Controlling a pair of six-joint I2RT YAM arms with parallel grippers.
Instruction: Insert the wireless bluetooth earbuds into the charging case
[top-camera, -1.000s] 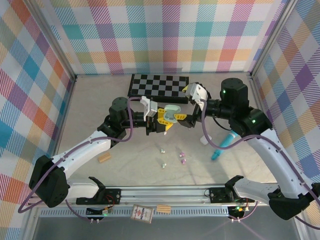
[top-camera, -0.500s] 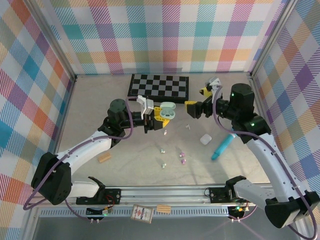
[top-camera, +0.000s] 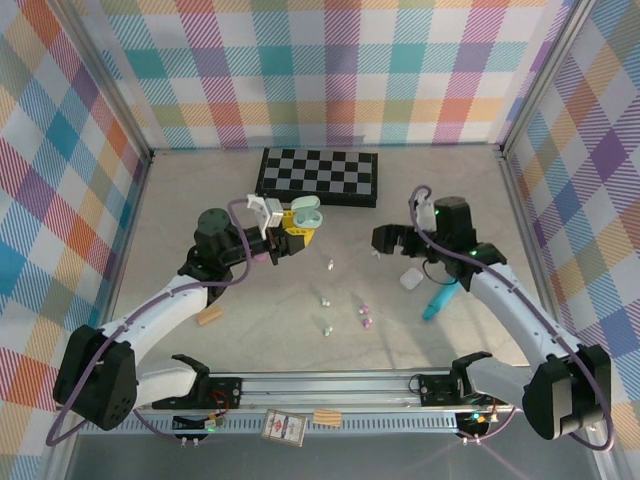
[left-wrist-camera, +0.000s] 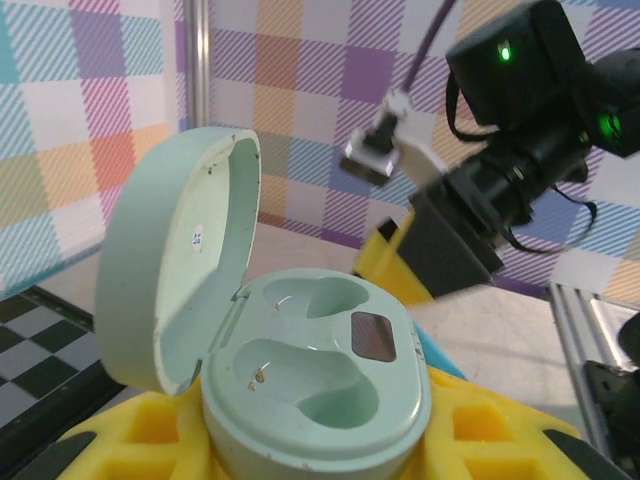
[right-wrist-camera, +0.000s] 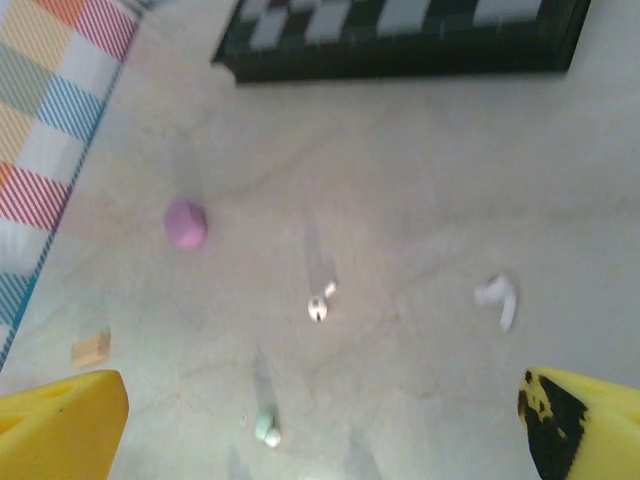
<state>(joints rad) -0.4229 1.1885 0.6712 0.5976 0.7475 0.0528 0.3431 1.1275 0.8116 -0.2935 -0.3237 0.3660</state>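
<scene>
My left hand clamps the open charging case; my right hand gapes empty. The earbuds look tiny, light, slick: I'd pinch one across its bulb.

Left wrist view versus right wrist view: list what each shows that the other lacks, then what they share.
Left wrist view: a pale green charging case, lid open, both wells empty, seated between yellow jaws; the right arm beyond it. Right wrist view: loose earbuds scattered about, a purple round object, a tan block, open yellow jaws at the lower corners. Both: the checkerboard, the table and the plaid wall.
</scene>
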